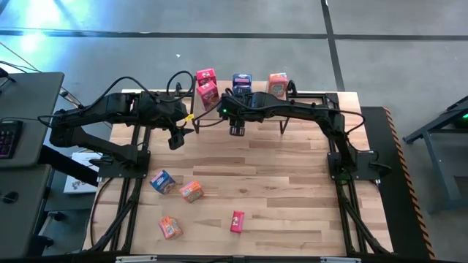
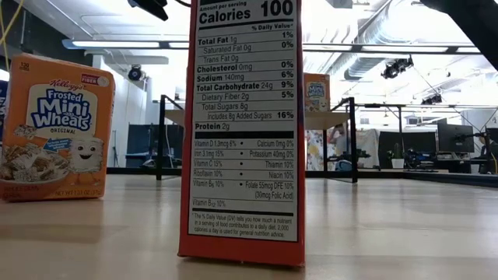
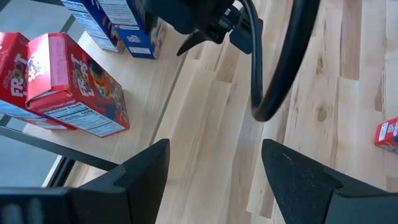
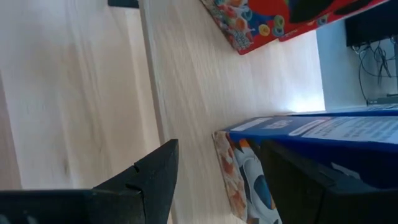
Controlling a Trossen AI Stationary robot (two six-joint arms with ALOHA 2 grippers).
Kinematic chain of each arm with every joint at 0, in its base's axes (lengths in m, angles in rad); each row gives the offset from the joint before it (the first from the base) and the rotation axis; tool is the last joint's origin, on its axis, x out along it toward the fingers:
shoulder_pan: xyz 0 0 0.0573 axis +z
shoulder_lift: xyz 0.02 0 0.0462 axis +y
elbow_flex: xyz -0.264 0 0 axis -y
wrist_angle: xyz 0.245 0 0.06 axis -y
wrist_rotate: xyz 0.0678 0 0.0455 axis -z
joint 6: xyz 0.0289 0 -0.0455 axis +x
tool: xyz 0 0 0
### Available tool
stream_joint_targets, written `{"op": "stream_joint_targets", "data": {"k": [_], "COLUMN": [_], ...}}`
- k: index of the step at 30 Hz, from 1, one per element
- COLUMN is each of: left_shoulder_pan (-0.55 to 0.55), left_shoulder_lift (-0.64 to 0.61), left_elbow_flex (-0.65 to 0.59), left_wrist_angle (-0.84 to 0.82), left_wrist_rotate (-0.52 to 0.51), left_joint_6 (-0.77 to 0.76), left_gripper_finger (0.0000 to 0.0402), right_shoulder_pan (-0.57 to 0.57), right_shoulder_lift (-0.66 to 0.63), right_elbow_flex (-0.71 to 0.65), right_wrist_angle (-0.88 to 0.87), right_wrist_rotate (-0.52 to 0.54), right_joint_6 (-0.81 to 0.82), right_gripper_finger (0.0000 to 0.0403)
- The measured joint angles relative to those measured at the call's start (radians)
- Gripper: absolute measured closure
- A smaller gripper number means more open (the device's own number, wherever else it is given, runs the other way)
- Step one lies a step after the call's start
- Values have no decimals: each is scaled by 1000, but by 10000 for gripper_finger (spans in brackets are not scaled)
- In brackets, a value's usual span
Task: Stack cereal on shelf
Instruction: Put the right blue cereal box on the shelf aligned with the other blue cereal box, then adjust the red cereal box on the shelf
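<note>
Wooden tabletop (image 1: 292,175) fills the centre of the overhead view. Across its upper middle stands the shelf (image 1: 307,97), a pale board on thin black legs. On it are two red cereal boxes (image 1: 207,82) at the left, one in front of the other, a blue stack (image 1: 242,80) in the middle and an orange box (image 1: 278,84) at the right.

Four loose boxes remain in the lower left of the frame: a blue box (image 1: 162,180), an orange one (image 1: 191,191), another orange one (image 1: 170,227) and a red one (image 1: 237,220).

Both arms reach toward the upper centre. The left gripper (image 1: 176,137) hangs just left of the shelf, its fingers apart with nothing between them. The right gripper (image 1: 236,128) sits just below the blue stack, fingers likewise spread and empty; its wrist camera shows the blue boxes (image 4: 311,155) close ahead.

Likely risks: the right gripper is near enough that a careless move could nudge the blue stack and topple it. The two arms are also close together, with cables looping between them, so they might collide or snag. The red boxes sit near the shelf's left end and could be knocked off.
</note>
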Motion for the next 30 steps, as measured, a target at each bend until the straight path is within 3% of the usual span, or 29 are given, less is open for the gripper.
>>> {"op": "stream_joint_targets", "data": {"k": [14, 30], "left_shoulder_pan": [0, 0], "left_shoulder_lift": [0, 9], "left_elbow_flex": [0, 0], "left_wrist_angle": [0, 12], "left_wrist_rotate": [0, 0], "left_joint_6": [0, 0], "left_gripper_finger": [155, 155], "right_shoulder_pan": [16, 23], "right_shoulder_lift": [-22, -240], "right_elbow_flex": [0, 0], "right_wrist_angle": [1, 88], "right_wrist_rotate": [-9, 86], "right_joint_6": [-32, -47], "right_gripper_finger": [185, 185]}}
